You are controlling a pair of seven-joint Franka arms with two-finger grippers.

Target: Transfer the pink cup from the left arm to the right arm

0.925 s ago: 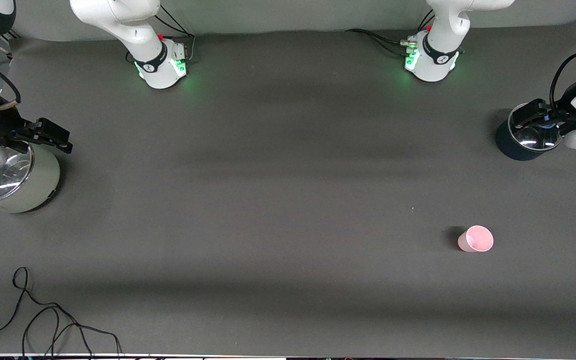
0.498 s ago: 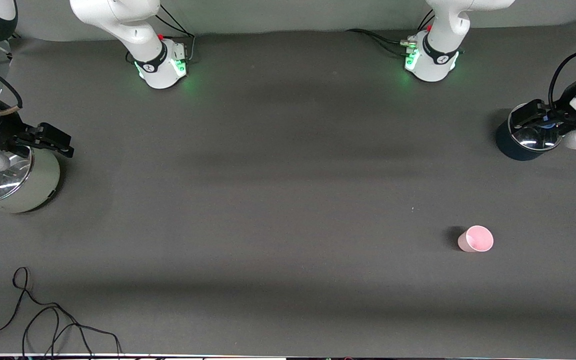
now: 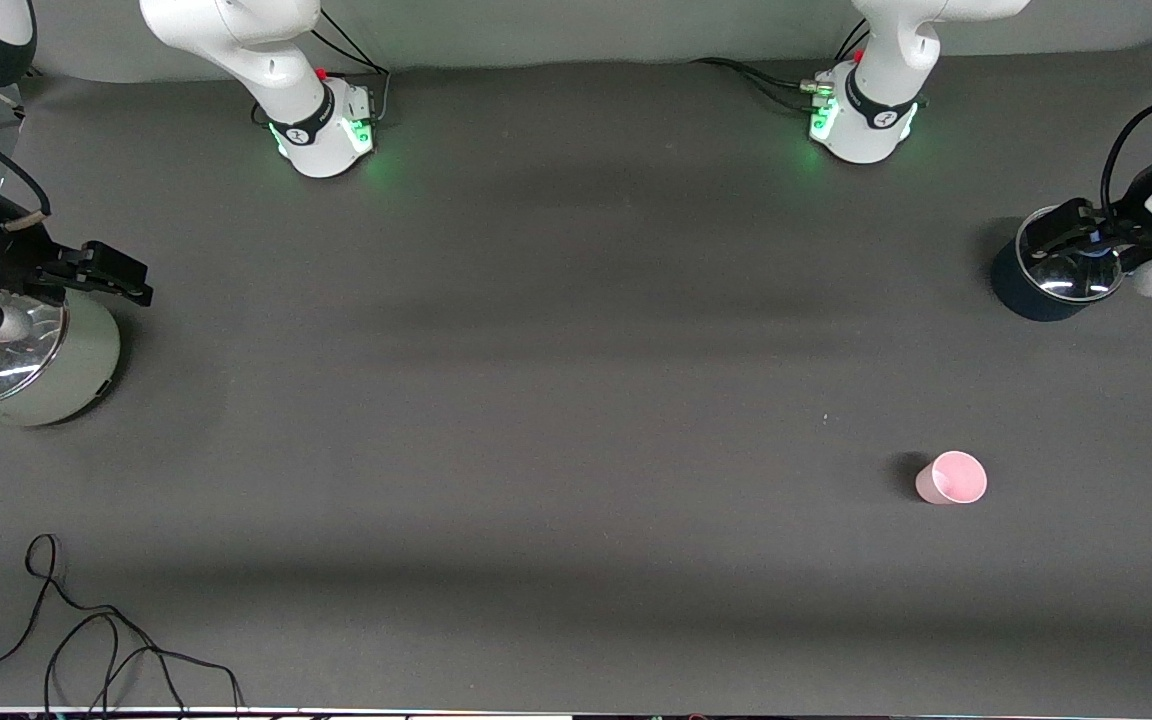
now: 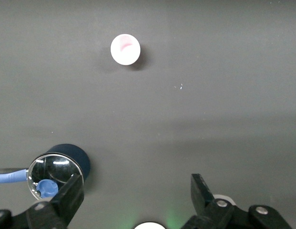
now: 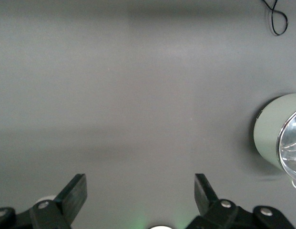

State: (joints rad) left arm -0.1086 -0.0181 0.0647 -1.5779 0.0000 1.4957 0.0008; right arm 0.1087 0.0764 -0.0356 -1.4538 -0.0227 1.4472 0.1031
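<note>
Left gripper [image 3: 1071, 232] is held up over the blue pot [image 3: 1034, 290] at the left arm's end of the table. Its fingers [image 4: 71, 195] are spread wide, with nothing between them; bare mat shows in the gap in the left wrist view. The pot's glass lid [image 4: 51, 174] with a blue knob is seen just beside one fingertip in that view.

Right gripper [image 3: 101, 270] is held up over the edge of the pale green pot [image 3: 76, 365] at the right arm's end of the table. Its fingers [image 5: 74, 191] are likewise parted wide and empty. The green pot [image 5: 274, 136] is seen off to one side in the right wrist view, with its shiny lid partly cut off.

Pink cup [image 3: 951, 478] is found on the mat [image 3: 576, 400], untouched, well apart from both grippers. It lies nearer to the front camera than the blue pot, toward the left arm's end of the table. Its open mouth is turned toward the front camera. In the left wrist view the cup [image 4: 125, 48] is seen alone on bare mat, well apart from the blue pot [image 4: 66, 155].

A loose black cable [image 3: 86, 640] is noted on the mat near the front edge, at the right arm's end. Green lights are lit at both arm bases [image 3: 326, 135].
</note>
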